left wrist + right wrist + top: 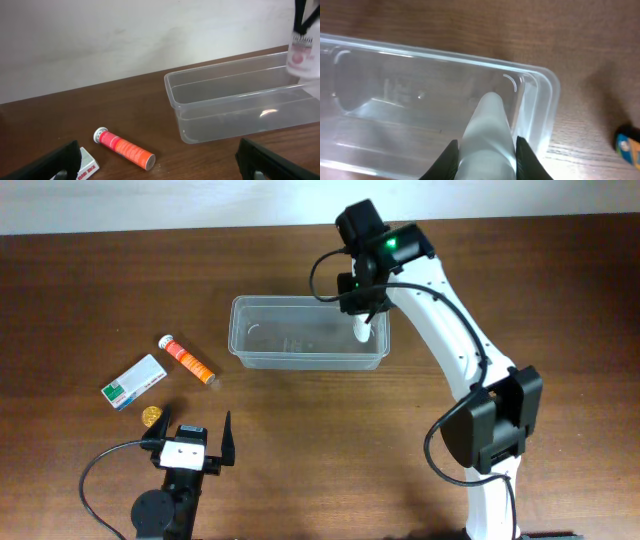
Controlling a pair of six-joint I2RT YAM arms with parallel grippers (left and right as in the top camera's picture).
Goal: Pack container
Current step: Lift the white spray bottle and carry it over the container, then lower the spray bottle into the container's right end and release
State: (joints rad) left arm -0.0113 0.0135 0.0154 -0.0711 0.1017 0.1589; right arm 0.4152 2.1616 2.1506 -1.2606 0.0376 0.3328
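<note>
Right gripper (363,310) hangs over the right end of the container (262,362) on the tabletop (80,300), closed on a white bottle (362,332). Released this near the end wall, the bottle could strike the rim and tumble out. Left gripper (192,438) stands open.

Comprised a dark brown wood-grain surface (80,300), with the grain running left to right in the overhead view. Ran past the left, right and near borders of that view without a visible edge. Terminated at the far side against a pale, off-white wall (150,200), visible overhead only as a narrow strip along the top. Presented from the left wrist view as a plain, matt wall with faint mottling and a few light scuffs, filling the upper half above the wood. Lit softly and evenly, with only short, diffuse shadows on the wood. Appeared slightly lighter and warmer toward the far side. Registered as blurred reddish-brown grain in the right wrist view.
</note>
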